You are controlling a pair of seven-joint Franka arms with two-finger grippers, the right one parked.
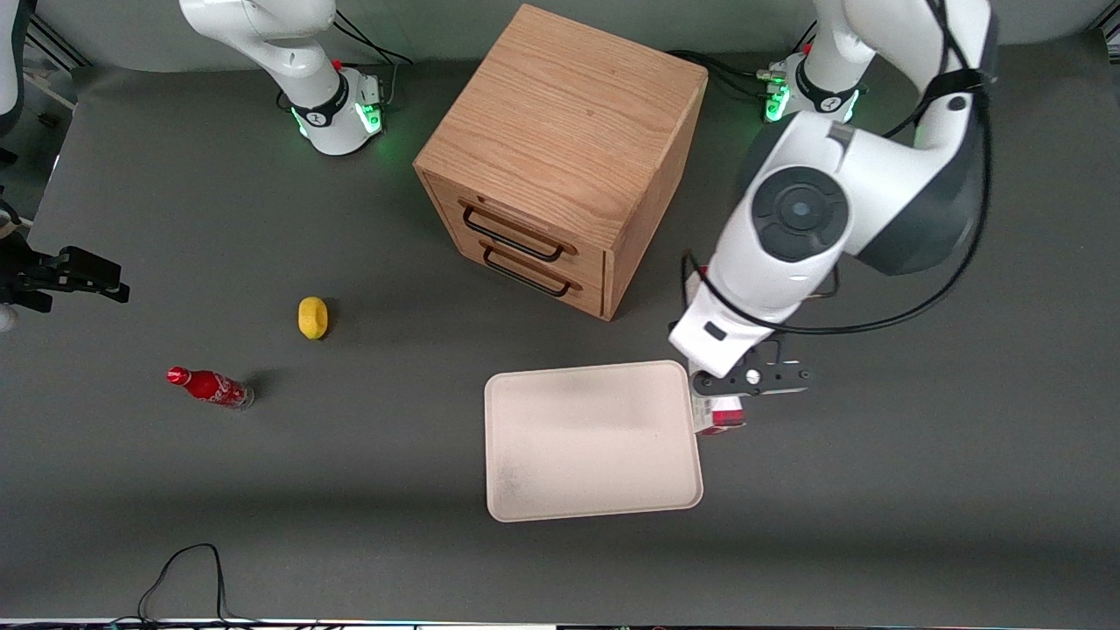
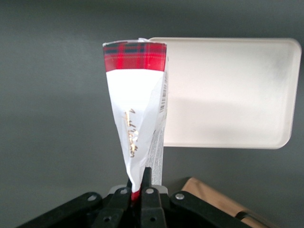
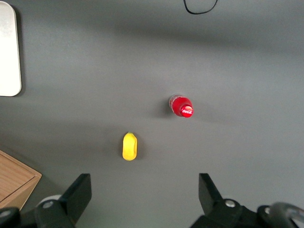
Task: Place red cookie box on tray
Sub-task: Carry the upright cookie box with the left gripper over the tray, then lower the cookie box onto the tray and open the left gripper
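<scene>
Even, bright light from above, all views sharp.
Soft shadows on the dark worktop (image 1: pixel 262 525); the tray (image 2: pixel 228 95) shows mild glare.

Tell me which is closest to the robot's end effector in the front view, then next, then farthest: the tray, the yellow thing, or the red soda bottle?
The end effector is shut on the red cookie box.
1. Tray: right beside it, toward the parked arm's end.
2. Yellow object: much farther toward the parked arm's end.
3. Red soda bottle: farthest, lying nearer that end still.

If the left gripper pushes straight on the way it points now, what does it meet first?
Likely the dark table: the left gripper, shut on the red-and-white cardboard cookie box, points down beside the cream rectangular tray; depth unclear.
</scene>
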